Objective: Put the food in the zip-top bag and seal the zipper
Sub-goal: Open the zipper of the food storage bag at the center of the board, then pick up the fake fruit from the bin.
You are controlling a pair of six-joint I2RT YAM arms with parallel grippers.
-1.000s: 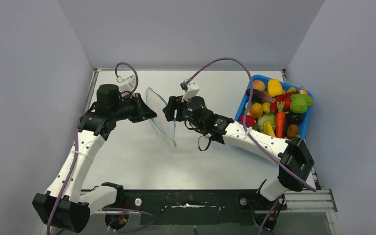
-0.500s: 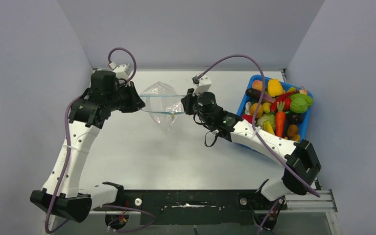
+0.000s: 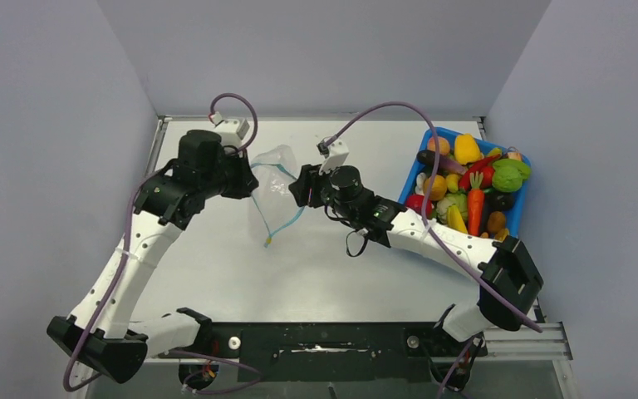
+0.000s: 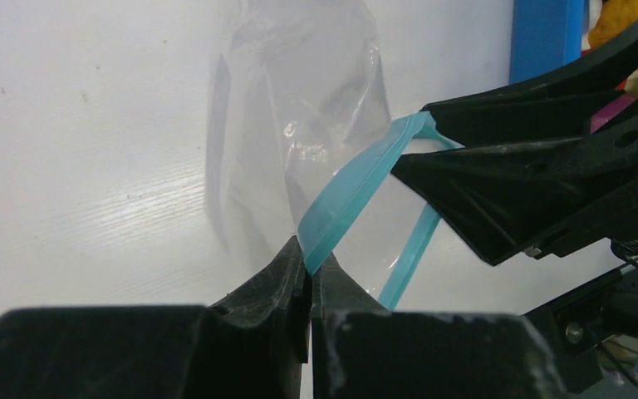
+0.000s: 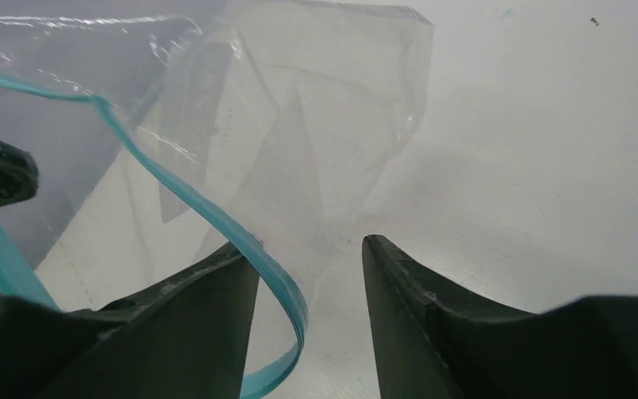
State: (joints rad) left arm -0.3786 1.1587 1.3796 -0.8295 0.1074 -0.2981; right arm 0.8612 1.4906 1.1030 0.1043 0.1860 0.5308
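Clear bag (image 3: 272, 184) hangs over the counter (image 3: 241, 266) between the arms. Left tool (image 4: 310, 259) pinches its teal zipper (image 4: 345, 208); right tool (image 5: 309, 253) gapes beside it. Food (image 3: 469, 187) fills the bin (image 3: 521, 205).

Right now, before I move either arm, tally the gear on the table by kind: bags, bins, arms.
Zip-top bag: 1
Blue bin: 1
Arms: 2 (left arm, right arm)
Total: 4
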